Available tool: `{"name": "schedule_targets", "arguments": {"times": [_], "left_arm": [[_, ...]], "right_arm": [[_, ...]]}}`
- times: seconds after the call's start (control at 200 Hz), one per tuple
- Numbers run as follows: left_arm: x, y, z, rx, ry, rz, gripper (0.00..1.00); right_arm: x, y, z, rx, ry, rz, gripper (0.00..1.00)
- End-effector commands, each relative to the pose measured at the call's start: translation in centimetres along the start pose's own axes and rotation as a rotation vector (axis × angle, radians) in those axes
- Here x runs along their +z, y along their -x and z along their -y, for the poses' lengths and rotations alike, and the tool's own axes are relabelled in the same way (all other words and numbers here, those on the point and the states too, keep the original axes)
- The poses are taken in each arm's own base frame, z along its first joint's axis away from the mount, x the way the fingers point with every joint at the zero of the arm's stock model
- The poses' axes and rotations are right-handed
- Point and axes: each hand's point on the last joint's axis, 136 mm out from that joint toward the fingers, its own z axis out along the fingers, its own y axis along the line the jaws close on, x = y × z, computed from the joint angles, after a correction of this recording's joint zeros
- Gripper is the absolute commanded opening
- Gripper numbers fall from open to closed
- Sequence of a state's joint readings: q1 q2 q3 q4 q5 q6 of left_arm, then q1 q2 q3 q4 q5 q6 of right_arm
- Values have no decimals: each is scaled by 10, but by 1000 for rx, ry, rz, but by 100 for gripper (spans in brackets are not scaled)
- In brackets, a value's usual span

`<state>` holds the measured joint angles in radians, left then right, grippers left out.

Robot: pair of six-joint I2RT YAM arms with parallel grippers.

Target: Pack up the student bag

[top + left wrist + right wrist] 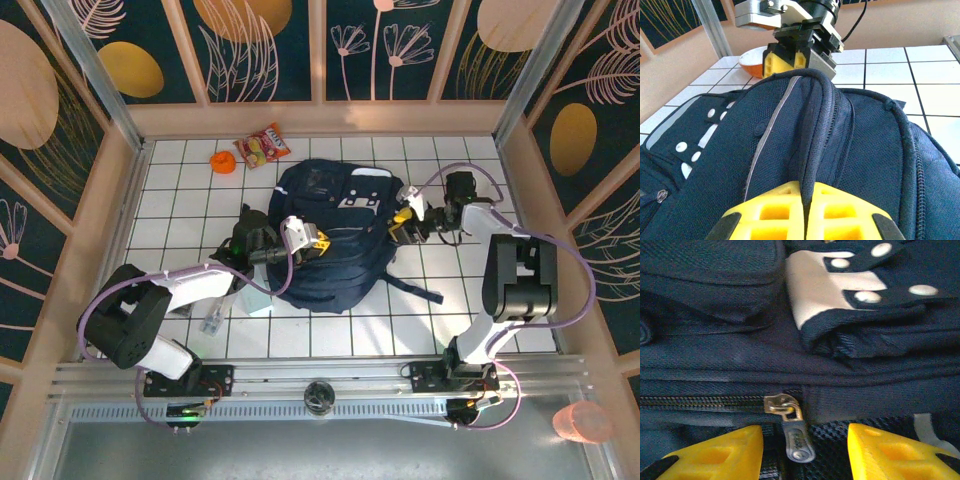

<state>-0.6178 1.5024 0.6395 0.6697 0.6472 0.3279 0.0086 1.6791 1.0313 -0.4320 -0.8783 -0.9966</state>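
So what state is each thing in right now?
student bag: lying flat, front up.
left claw: shut, pinching a ridge of bag fabric.
right claw: open, straddling the zip pull.
zip pull: loose, not gripped.
snack packet: lying flat.
orange bowl: upright.

The left arm [190,285], lower left of the top view, has white links between rounded black joint housings, with a lilac cable [95,310] looping beside it. The right arm [520,275] is alike, with a boxy black housing. Each base sits on a black plate [215,378]; a green light [183,411] glows below the left one. The left gripper [318,240] and right gripper [403,217] carry yellow, hollow-ribbed fingers [715,455].
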Motion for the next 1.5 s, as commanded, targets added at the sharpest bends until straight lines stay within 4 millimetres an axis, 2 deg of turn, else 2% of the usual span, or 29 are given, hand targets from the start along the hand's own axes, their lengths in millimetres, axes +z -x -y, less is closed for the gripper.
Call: {"name": "schedule_targets", "arguments": {"times": [0.0,0.24,0.505,0.605,0.731,1.146,1.271,1.496], "left_arm": [[-6,50,2,108,-34,155,0],[-5,50,1,107,-32,154,0],[-4,49,-1,106,-29,151,0],[-3,49,-1,107,-28,151,0],[-3,48,-2,106,-23,146,0],[-3,44,-3,103,-16,137,0],[-3,42,-3,103,-8,130,0],[-3,42,-3,106,-7,131,0]], "right_arm": [[4,8,-12,-12,79,21,46],[0,5,-20,3,107,7,33],[-9,13,-24,16,110,55,17],[-10,15,-23,23,109,59,16],[-10,15,-25,29,114,65,22],[-15,15,-35,67,124,61,22],[-16,16,-36,81,125,67,20],[-12,10,-33,113,122,48,10]]}}
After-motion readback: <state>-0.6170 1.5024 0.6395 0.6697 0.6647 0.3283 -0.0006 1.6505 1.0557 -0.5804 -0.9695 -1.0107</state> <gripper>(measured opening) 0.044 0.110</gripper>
